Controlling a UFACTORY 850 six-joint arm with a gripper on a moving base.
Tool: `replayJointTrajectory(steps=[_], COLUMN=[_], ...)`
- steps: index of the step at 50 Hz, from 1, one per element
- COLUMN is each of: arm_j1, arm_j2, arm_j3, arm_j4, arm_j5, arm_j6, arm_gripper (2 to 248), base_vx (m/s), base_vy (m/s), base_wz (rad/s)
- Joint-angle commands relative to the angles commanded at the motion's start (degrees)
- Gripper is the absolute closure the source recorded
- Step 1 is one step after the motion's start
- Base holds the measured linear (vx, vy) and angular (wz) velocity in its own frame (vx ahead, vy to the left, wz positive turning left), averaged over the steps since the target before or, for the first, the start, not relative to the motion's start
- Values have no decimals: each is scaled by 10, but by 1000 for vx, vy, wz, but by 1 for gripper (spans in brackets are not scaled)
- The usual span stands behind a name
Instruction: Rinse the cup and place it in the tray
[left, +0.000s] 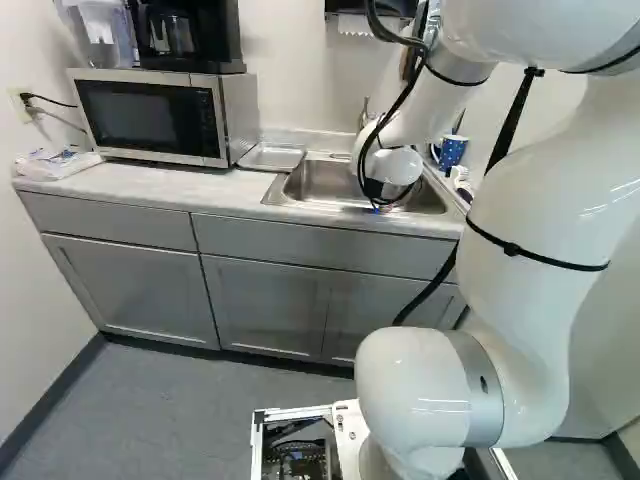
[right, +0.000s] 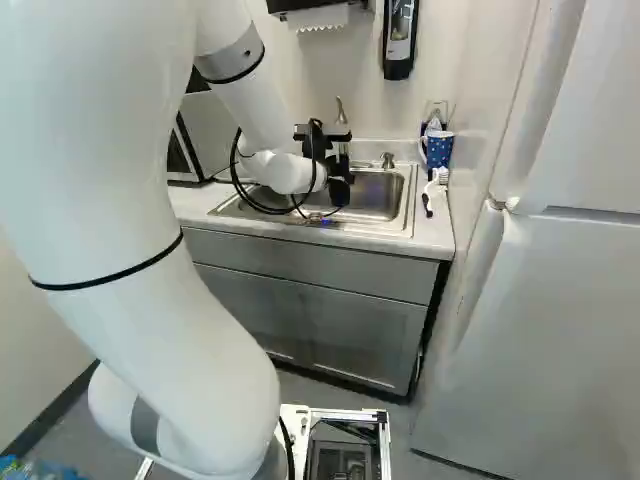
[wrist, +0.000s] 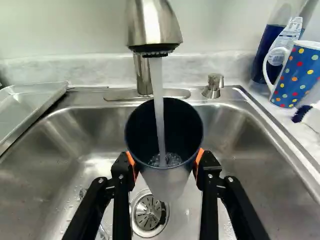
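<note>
In the right base view my gripper (right: 340, 185) is over the sink. In the wrist view the gripper (wrist: 165, 162) is shut on a dark cup (wrist: 189, 120), an orange pad against each side. The cup's open mouth is tilted towards the camera beneath the faucet (wrist: 154, 25). A stream of water (wrist: 158, 85) runs from the faucet into it and bubbles at the bottom inside. The metal tray (wrist: 30, 105) lies on the counter beside the sink; in the left base view the tray (left: 270, 157) is next to the microwave.
Below the cup is the sink drain (wrist: 148, 212). A soap pump (wrist: 214, 85) stands beside the faucet. A dotted blue mug (wrist: 298, 75), a bottle (wrist: 287, 42) and a brush (wrist: 310, 115) are near the sink's edge. The microwave (left: 150, 118) and fridge (right: 560, 330) flank the area.
</note>
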Motion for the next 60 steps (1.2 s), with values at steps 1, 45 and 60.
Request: replayJointTrajectory(steps=[1,45,60], arm_j1=[0,0,0], arm_j2=[0,0,0], arm_j3=[0,0,0], arm_j4=[0,0,0], arm_j5=[0,0,0], arm_j6=[0,0,0], arm_gripper=[126,126,126], base_vx=[0,0,0], base_vy=[0,0,0], base_wz=[0,0,0])
